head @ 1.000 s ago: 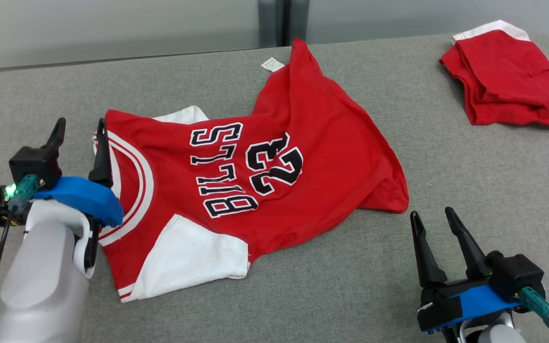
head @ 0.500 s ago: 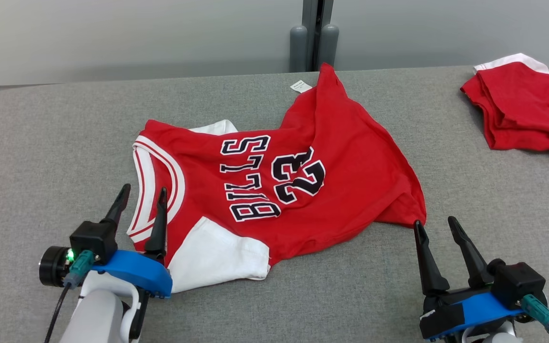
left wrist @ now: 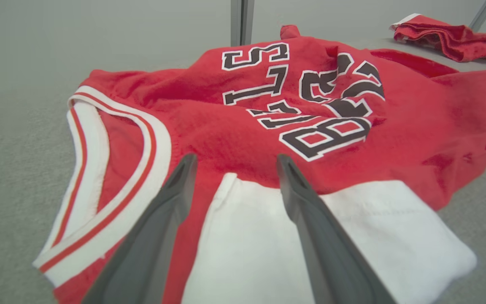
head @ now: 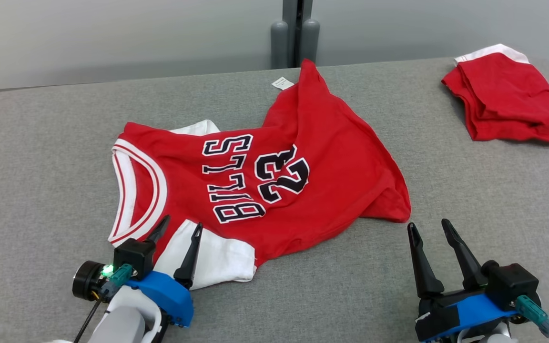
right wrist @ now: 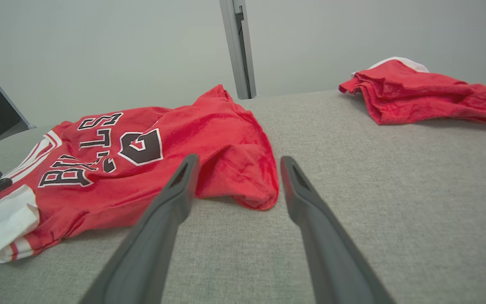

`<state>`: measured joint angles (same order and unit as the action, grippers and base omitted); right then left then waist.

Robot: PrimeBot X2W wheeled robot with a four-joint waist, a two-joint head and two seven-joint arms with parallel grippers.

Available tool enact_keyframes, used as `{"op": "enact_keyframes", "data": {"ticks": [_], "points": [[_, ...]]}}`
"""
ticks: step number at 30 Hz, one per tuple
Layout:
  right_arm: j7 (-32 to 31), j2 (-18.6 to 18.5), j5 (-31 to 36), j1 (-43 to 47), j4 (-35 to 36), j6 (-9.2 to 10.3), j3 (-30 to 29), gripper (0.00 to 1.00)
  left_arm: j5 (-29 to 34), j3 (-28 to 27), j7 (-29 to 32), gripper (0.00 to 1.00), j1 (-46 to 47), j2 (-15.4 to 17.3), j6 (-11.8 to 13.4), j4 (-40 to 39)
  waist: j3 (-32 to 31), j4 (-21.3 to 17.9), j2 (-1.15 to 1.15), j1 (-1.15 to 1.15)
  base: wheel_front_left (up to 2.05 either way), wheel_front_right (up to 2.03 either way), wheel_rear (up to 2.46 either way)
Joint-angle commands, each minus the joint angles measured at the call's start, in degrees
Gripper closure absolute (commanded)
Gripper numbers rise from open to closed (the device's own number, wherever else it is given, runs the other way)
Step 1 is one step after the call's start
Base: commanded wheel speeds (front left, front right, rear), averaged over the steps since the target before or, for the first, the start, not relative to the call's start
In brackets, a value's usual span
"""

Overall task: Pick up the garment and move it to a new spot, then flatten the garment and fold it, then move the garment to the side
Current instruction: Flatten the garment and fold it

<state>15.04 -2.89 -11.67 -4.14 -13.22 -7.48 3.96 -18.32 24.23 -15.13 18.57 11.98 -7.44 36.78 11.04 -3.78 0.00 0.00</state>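
Note:
A red jersey garment (head: 274,181) with white sleeves and black "BULLS 23" lettering lies rumpled in the middle of the grey table (head: 41,166). Its near white sleeve (head: 212,259) sits by the front edge. My left gripper (head: 181,224) hovers open over that sleeve and the neckline, nothing between its fingers. In the left wrist view the left gripper (left wrist: 234,162) points at the seam of the white sleeve (left wrist: 302,236) and the garment (left wrist: 395,126). My right gripper (head: 427,226) stands open just short of the garment's right corner. The right wrist view has the right gripper (right wrist: 238,162) before the garment (right wrist: 209,139).
A second red garment (head: 508,95), folded with a white edge, lies at the table's far right corner, seen also as the folded garment (right wrist: 420,93) in the right wrist view. A grey post (head: 296,33) stands behind the table against a pale wall.
My left gripper has drawn back from the collar's left side to the near white sleeve. The head camera has shifted, so the whole picture moved. The right gripper has stayed in place.

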Motion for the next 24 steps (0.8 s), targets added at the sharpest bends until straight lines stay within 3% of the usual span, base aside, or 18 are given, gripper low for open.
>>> {"op": "enact_keyframes", "data": {"ticks": [1,15,16,17,18,24], "points": [[0.17,0.01,-0.08,0.03,0.01,-0.03,0.08,0.00,-0.38,0.10,0.00,0.00,1.42,0.54,-0.04,0.78,0.29,-0.49,0.00,0.00,0.00,0.00,0.00],[0.18,0.01,-0.21,-0.54,0.02,-0.03,0.15,0.00,-2.01,3.68,0.01,0.00,4.75,0.78,-0.05,9.87,1.46,-2.44,0.00,0.00,0.00,0.00,0.00],[0.18,0.00,-0.18,-0.57,-0.02,-0.02,0.15,0.00,-2.25,4.00,0.08,0.33,4.90,0.71,-0.05,10.41,1.45,-2.47,0.00,0.00,0.00,0.00,0.00],[0.18,0.01,-0.16,-0.57,0.02,-0.03,0.15,0.00,-2.42,4.24,0.08,0.94,5.11,0.70,-0.05,10.76,1.47,-2.47,0.00,0.00,0.00,0.00,0.00],[0.18,0.00,-0.13,-0.54,0.06,-0.02,0.10,0.00,-2.71,4.46,0.08,1.00,5.20,0.66,-0.05,11.17,1.47,-2.46,0.00,0.00,0.00,0.00,0.00],[0.18,0.00,0.09,0.11,0.02,-0.03,-0.78,0.00,-2.99,3.33,0.04,1.00,5.86,0.63,0.03,9.94,1.01,-1.49,0.00,0.00,0.00,0.00,0.00]]}}
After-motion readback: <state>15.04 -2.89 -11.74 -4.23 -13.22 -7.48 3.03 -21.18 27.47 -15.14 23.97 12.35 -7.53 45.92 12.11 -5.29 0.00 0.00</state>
